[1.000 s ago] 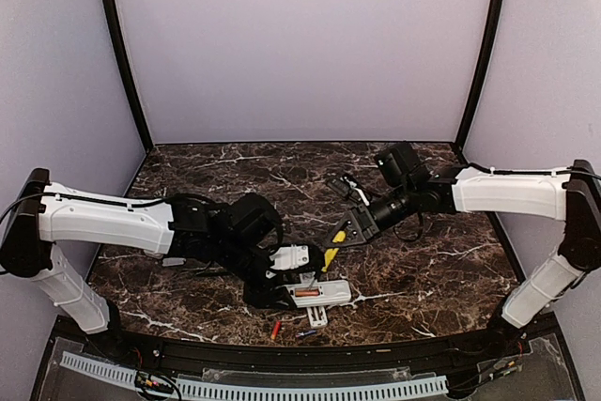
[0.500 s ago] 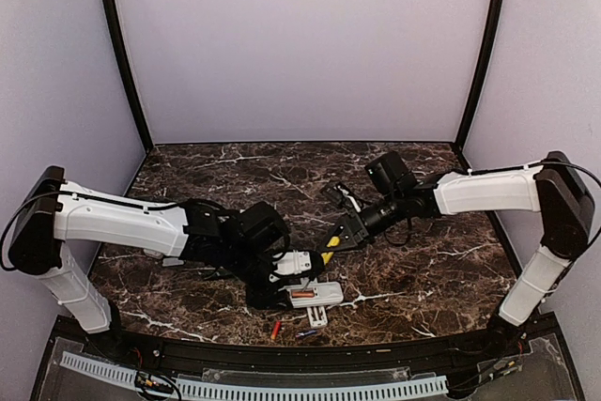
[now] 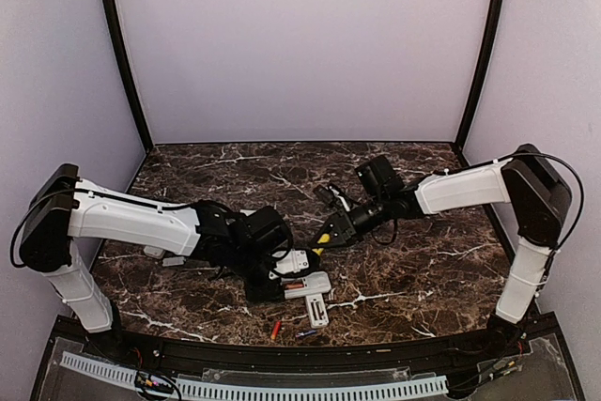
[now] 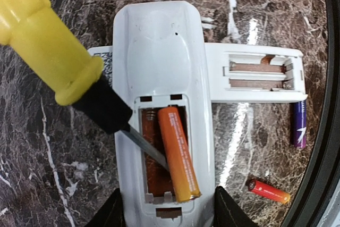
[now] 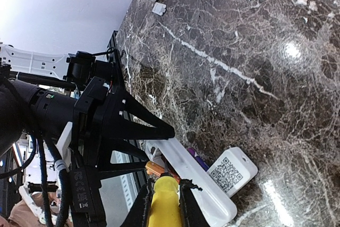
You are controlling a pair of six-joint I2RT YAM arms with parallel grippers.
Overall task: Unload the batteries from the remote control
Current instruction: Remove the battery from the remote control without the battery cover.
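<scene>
Right now the left fingers (image 4: 112, 214) pinch the white plastic remote control (image 4: 159, 73) on the marbled desk (image 4: 48, 163) while the right fingers (image 5: 186, 204) grip the yellow-handled screwdriver (image 4: 50, 46), its blade beside the orange cylindrical battery (image 4: 178, 152) lying askew in the open bay (image 4: 150, 166), which I'd say next wants levering out.

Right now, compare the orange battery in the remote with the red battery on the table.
The orange battery lies askew in the open bay of the remote; the red battery lies loose on the marble table. The blade of the screwdriver meets the orange battery; nothing touches the red battery. Both are slim cylindrical cells.
</scene>
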